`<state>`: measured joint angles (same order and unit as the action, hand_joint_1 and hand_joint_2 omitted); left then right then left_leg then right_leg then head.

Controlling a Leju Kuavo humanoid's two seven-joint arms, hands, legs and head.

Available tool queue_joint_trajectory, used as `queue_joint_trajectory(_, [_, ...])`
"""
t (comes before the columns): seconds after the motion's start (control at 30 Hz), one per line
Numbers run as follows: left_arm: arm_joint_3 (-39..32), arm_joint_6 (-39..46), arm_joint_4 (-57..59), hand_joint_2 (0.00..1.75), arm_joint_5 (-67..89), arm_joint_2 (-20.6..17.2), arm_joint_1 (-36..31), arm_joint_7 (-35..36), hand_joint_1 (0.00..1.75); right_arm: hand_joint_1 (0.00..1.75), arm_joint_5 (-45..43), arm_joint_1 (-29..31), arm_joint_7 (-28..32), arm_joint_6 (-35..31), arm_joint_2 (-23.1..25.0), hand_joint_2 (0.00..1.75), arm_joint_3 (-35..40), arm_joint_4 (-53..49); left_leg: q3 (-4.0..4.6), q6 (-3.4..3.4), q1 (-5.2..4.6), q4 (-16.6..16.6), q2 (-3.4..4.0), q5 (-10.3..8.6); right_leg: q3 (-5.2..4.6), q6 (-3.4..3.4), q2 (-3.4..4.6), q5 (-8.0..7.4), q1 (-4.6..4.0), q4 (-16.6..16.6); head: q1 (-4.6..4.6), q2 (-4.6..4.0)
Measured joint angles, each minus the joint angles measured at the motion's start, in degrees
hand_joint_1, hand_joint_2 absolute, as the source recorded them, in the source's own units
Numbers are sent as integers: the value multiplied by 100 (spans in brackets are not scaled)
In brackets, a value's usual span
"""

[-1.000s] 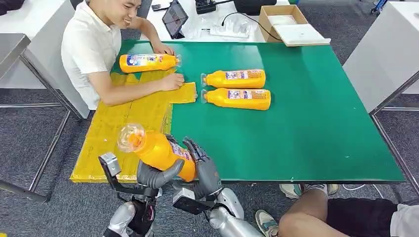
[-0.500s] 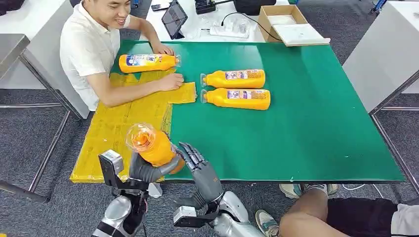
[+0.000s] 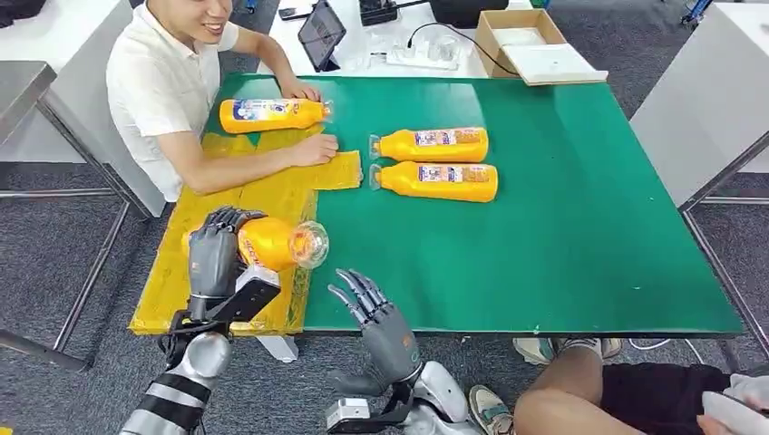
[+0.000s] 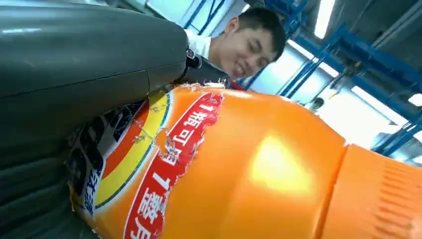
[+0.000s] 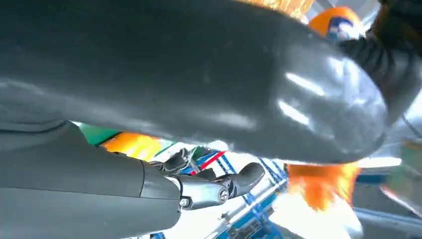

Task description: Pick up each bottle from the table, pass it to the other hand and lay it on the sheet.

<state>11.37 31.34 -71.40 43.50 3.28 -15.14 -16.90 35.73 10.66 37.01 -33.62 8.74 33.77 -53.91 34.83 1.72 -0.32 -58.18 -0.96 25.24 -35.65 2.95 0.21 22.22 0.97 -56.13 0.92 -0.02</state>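
Left wrist view [image 4: 74,99] alone shows bottle's [image 4: 239,164] torn red label [image 4: 174,164]

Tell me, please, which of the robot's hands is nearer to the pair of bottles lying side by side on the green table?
Right. The right hand is open at the table's near edge, below the two bottles; the left hand grips another bottle over the yellow sheet.

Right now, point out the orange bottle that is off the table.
The bottle gripped by the left hand, held above the yellow sheet. The bottle by the person's arm and the two side by side all lie flat.
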Motion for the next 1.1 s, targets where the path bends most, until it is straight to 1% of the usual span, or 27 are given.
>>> queue_joint_trajectory(0.07, [0,-124,298,175,326,-28,-231,268,175,0,29,-50,-2,37,0,0,-38,-99,-1,0,0,0,3,0,-1,0,0,-1,0,0,-4,0])
queue_joint_trajectory(0.17, [39,-588,1203,175,1041,-46,-911,785,175,0,29,-107,-15,149,0,0,-77,-233,-2,0,0,0,3,-3,-1,-1,0,-3,0,-1,0,0])
queue_joint_trajectory(0.27, [136,-973,2084,175,1429,-55,-1468,1012,175,0,-11,-130,-15,239,2,0,-116,-320,-4,0,1,0,11,-4,0,-1,2,-5,0,-4,2,0])
queue_joint_trajectory(0.33, [201,-1058,2518,175,1499,-55,-1699,1062,175,0,-26,-143,-15,256,4,0,-140,-355,-4,0,0,0,13,-4,0,-1,4,-6,0,-5,-4,0])
queue_joint_trajectory(0.53, [289,-1126,3246,175,1527,-55,-2069,1102,175,0,-52,-167,-9,282,2,0,-169,-425,2,-1,0,0,9,-1,-3,-2,4,-3,0,-5,-2,0])
queue_joint_trajectory(0.77, [365,-1497,3906,175,1647,-11,-2374,1371,175,0,-190,-218,41,291,20,0,-210,-438,4,0,0,0,9,-2,-6,-2,4,-3,0,-3,0,0])
queue_joint_trajectory(0.8, [367,-1528,3980,175,1637,0,-2409,1379,157,0,-212,-228,44,291,24,0,-219,-436,4,0,0,0,9,-2,-6,-2,4,-4,0,-3,-2,0])
queue_joint_trajectory(0.87, [367,-1604,4124,175,1584,18,-2472,1428,161,0,-238,-238,55,284,31,0,-239,-436,4,0,0,-1,9,-2,-6,-2,5,-4,0,-3,-2,0])
queue_joint_trajectory(0.9, [367,-1670,4192,175,1580,33,-2515,1434,127,0,-264,-237,59,278,31,0,-247,-429,4,0,0,0,9,-2,-5,-2,4,-4,0,-3,-2,0])
queue_joint_trajectory(0.93, [367,-1768,4251,175,1565,44,-2565,1441,87,0,-288,-237,61,271,33,0,-263,-421,3,0,0,0,8,-2,-5,-2,4,-4,0,-4,0,0])
queue_joint_trajectory(0.97, [367,-1877,4314,175,1541,50,-2613,1443,59,0,-321,-237,65,269,33,0,-285,-407,4,0,0,0,7,-2,-5,-2,4,-4,0,-4,-2,0])
queue_joint_trajectory(1.0, [367,-1956,4362,175,1527,57,-2658,1443,3,0,-340,-237,70,263,33,0,-295,-394,3,0,0,0,7,-2,-4,-2,4,-4,0,-4,-2,0])
queue_joint_trajectory(1.03, [367,-2013,4406,175,1527,61,-2703,1460,0,0,-351,-233,81,249,33,0,-309,-377,3,0,0,0,8,-2,-3,-2,4,-4,0,-4,-2,0])
queue_joint_trajectory(1.1, [367,-2133,4482,175,1499,77,-2754,1471,0,0,-384,-230,92,223,37,0,-344,-329,3,0,0,0,7,-2,-2,-2,4,-4,0,-4,-2,0])
